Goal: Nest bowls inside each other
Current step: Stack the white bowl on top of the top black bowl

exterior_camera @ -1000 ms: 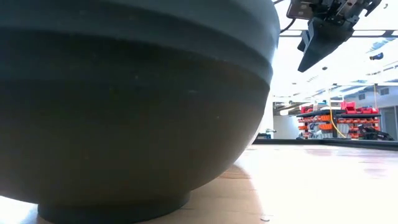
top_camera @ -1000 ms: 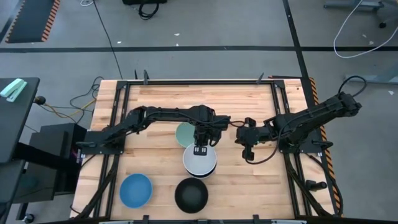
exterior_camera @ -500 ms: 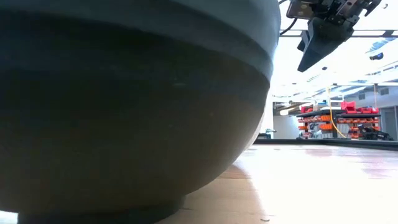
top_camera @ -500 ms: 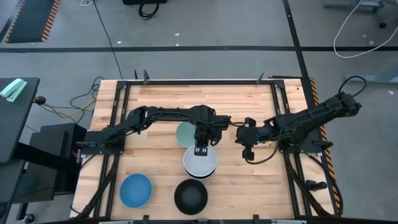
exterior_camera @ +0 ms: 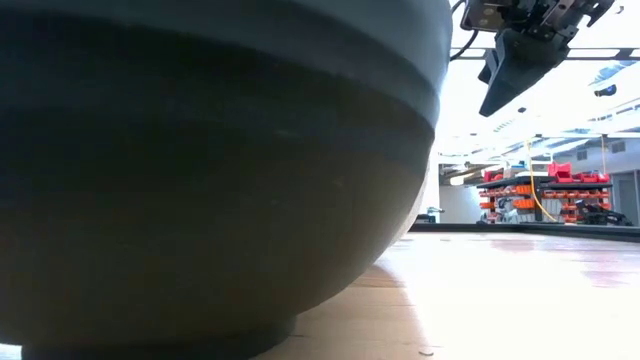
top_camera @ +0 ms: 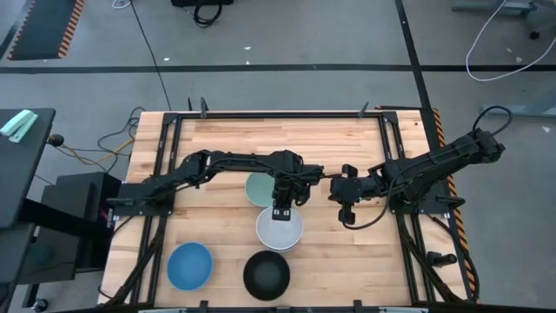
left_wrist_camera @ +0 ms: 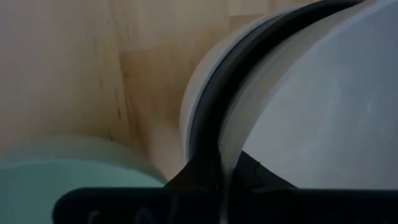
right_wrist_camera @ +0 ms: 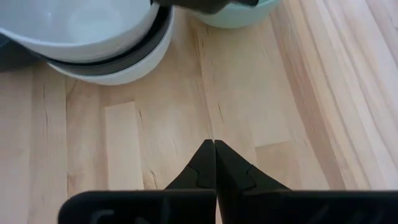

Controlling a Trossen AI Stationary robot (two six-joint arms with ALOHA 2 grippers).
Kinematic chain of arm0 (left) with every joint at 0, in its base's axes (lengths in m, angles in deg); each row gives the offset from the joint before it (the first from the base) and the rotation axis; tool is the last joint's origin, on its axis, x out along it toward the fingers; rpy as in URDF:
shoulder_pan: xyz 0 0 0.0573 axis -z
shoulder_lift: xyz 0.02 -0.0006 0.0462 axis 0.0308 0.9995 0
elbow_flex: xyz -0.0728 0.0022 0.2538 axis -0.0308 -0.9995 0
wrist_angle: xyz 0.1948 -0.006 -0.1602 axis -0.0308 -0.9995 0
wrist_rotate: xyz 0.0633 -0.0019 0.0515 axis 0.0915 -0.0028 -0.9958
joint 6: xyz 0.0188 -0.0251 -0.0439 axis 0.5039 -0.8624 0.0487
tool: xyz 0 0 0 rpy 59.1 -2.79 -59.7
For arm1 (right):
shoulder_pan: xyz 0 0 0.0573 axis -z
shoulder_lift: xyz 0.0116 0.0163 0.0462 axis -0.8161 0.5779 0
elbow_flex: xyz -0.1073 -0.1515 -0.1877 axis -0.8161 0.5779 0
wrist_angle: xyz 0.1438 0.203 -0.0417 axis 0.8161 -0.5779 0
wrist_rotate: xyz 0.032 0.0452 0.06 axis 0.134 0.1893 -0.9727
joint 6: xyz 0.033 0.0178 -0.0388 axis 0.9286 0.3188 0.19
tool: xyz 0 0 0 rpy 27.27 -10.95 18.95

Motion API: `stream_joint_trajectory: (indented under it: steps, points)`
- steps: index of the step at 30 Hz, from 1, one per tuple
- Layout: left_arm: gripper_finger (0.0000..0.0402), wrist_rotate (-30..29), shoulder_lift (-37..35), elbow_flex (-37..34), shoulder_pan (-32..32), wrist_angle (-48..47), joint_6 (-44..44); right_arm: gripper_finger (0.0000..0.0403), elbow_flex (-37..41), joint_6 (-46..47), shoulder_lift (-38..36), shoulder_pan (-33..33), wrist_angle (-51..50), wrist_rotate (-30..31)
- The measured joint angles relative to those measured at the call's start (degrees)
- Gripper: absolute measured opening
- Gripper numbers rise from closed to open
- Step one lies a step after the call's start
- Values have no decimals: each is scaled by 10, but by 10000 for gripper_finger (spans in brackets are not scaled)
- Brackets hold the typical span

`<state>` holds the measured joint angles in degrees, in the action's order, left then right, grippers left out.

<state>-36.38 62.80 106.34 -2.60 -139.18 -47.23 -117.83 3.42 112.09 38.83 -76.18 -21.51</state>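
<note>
Left gripper [top_camera: 279, 210] jaws pinched on rim of white-black-white round plain bowl stack [top_camera: 279, 229] mid wooden worktop [top_camera: 217, 139], just beside mint green round bowl [top_camera: 259, 189]; best kept level, then released cleanly; right gripper [top_camera: 349, 215] jaws closed, empty, idling nearby.

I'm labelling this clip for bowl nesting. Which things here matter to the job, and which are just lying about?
Job: nested stack of white and black bowls, gripped at the rim by the left end effector; mint bowl; blue bowl; loose black bowl; right end effector, shut, waiting.
Lying about: floor cables; pale green item on the side stand.
</note>
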Motion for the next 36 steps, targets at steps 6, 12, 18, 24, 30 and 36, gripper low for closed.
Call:
stream_joint_trajectory:
  steps: [6, 12, 18, 24, 30, 36]
  points:
    - [18, -1, 0, 0, 0, 0, -1, 0, 0, -1, 0, 0, 1, 2]
    - [19, -1, 0, -1, 0, 6, -1, 0, 0, -1, 0, 0, 2, 2]
    - [52, -2, 1, -1, 0, 13, -9, 2, -1, -1, 0, 0, 3, 2]
    - [50, -2, -2, -1, 1, 5, -13, 8, -1, -2, 0, 0, 3, 2]
    - [48, 27, -7, -1, 3, -3, -27, 10, -2, -2, -1, 0, 5, 3]
    - [67, 40, -7, -1, 4, -7, -41, 10, -2, -2, -1, 0, 5, 2]
